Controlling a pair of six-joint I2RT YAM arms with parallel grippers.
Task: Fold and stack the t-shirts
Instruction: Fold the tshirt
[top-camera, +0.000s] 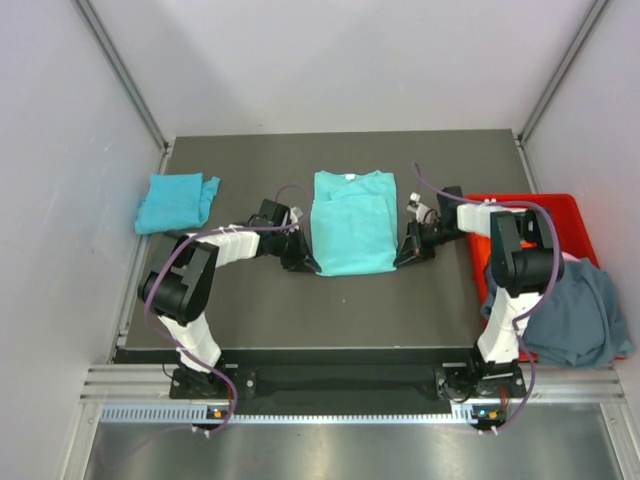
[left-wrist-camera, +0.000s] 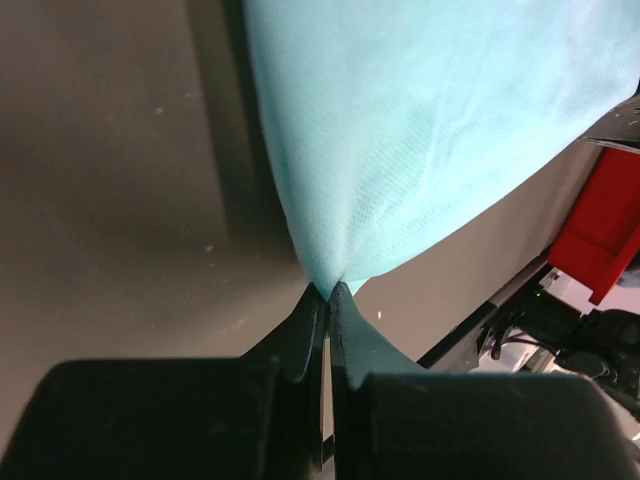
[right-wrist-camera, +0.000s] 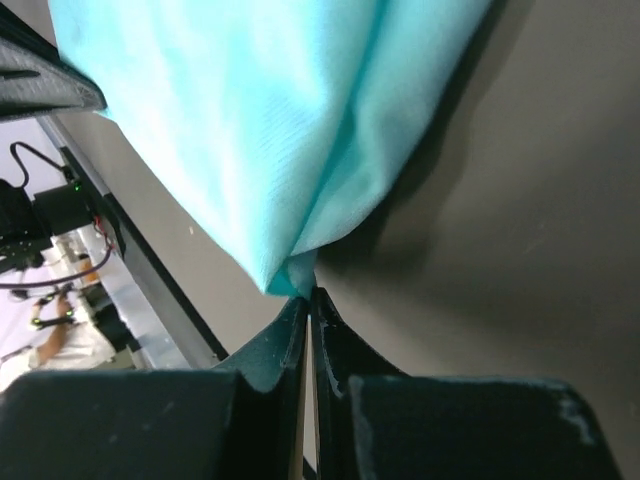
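The left pincer (left-wrist-camera: 328, 290) is pinched tight on a thin corner of the mint-teal t-shirt (left-wrist-camera: 420, 130), and the right pincer (right-wrist-camera: 308, 292) is clamped the same way on the opposite corner, so each holds only a little tuck of cloth at its fingertips. From above, the two grips sit at the near left and near right corners of this shirt, which lies already narrowed to a long panel, collar on its far side, on the dark bench (top-camera: 250, 310). The cloth drapes and puckers toward each grip, so it looks light, soft and limp; it will likely sag between the holds unless both corners travel together and level, and so shallow a bite could slip. The hem corners seem the right places to take it for bringing the near edge over toward the collar. Well to this shirt's left lies the cyan-blue t-shirt (top-camera: 178, 202), folded; well to its right the slate grey-blue t-shirt (top-camera: 575, 310) hangs over the red crate (top-camera: 575, 225).
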